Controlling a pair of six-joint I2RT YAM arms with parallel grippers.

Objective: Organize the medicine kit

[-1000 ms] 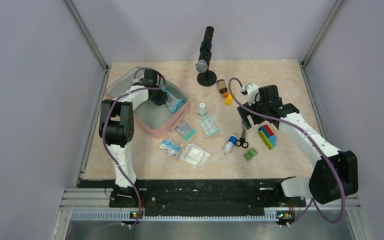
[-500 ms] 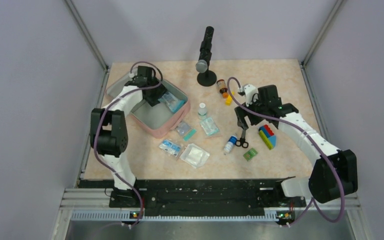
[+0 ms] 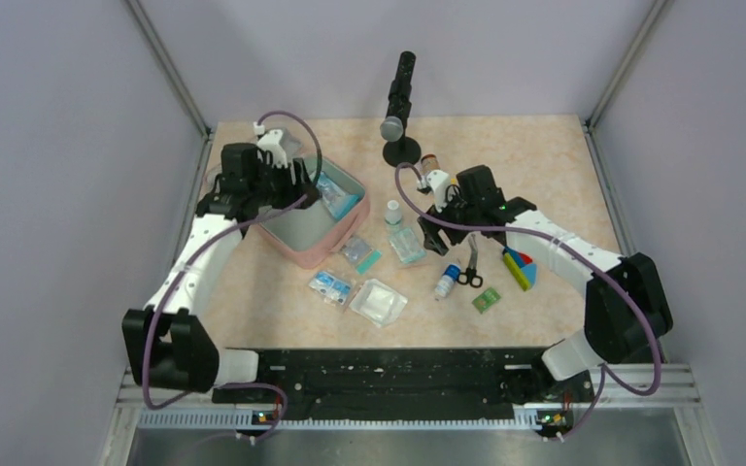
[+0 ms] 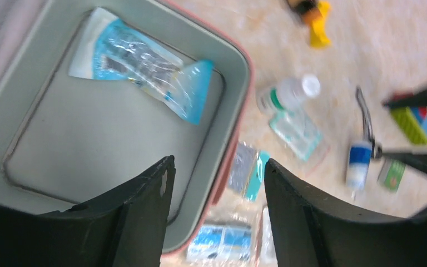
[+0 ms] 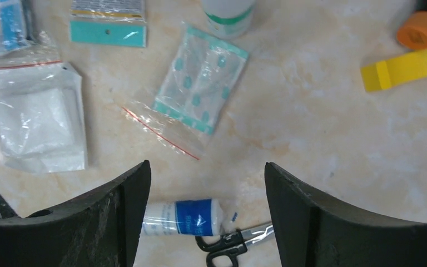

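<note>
The medicine kit lies open at the back left, a pink case with grey lining. A blue plastic packet rests inside it at the far side. My left gripper hovers over the case's right rim, open and empty. Over the middle of the table my right gripper is open too, with nothing held. Below it lie a blue-and-white bandage roll and small black-handled scissors.
Loose on the table are a white bottle, a bag of plasters, a gauze bag, a teal-edged packet, a blue packet and a green packet. A toy-brick block sits right, a microphone stand at the back.
My left gripper opened, left the blue packet in the case and rose above it. The right arm swung left toward the middle of the table.
</note>
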